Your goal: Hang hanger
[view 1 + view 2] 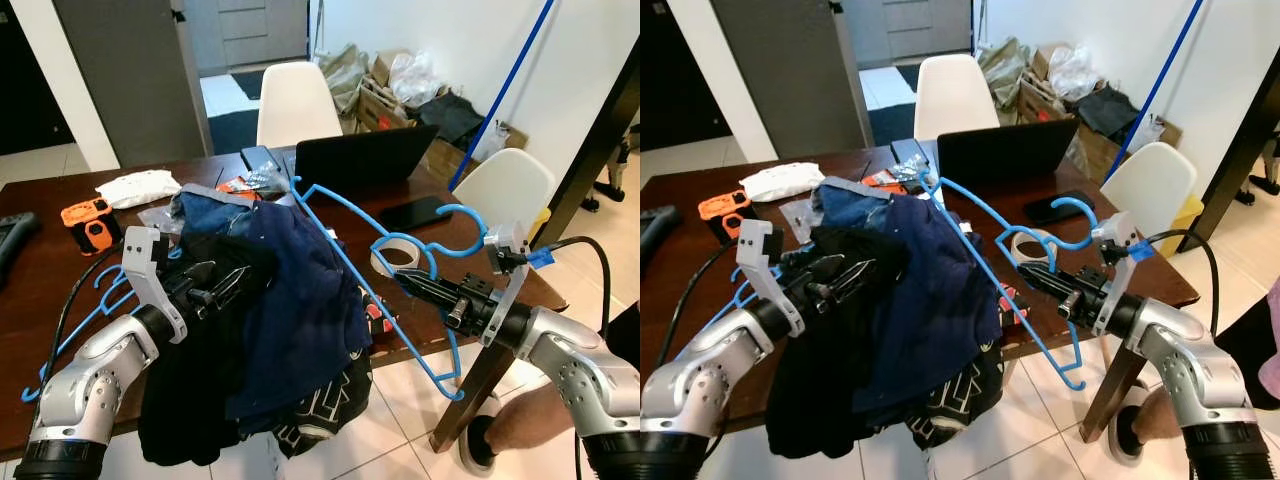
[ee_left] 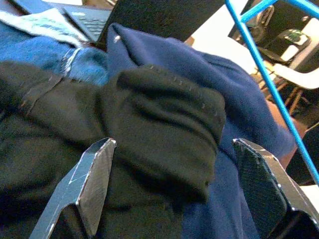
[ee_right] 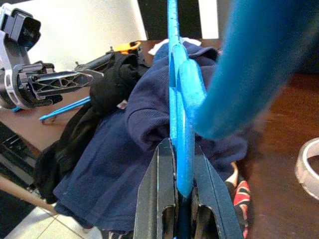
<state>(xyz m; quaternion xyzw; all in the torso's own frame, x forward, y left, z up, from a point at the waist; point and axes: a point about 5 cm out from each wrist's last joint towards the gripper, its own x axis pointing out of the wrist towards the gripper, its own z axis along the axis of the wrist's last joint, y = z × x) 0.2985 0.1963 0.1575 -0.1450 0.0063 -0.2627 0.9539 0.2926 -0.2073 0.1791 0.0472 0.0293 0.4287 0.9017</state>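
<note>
- The right hand (image 1: 412,281) was clamped on a bright blue plastic hanger (image 1: 352,262), holding it tilted above the dark brown wooden bench (image 1: 40,260).
- The hanger's hook curled near a roll of clear tape (image 1: 396,255).
- The left hand (image 1: 222,284) stood with its fingers wide apart against a heap of navy and black clothes (image 1: 270,310) spilling over the bench's near edge.
- A black laptop (image 1: 365,155) and an orange tool (image 1: 88,222) sat farther back.
- Two white chairs (image 1: 297,103) stood at the bench, and cardboard boxes (image 1: 385,95) were piled by the white wall.
</note>
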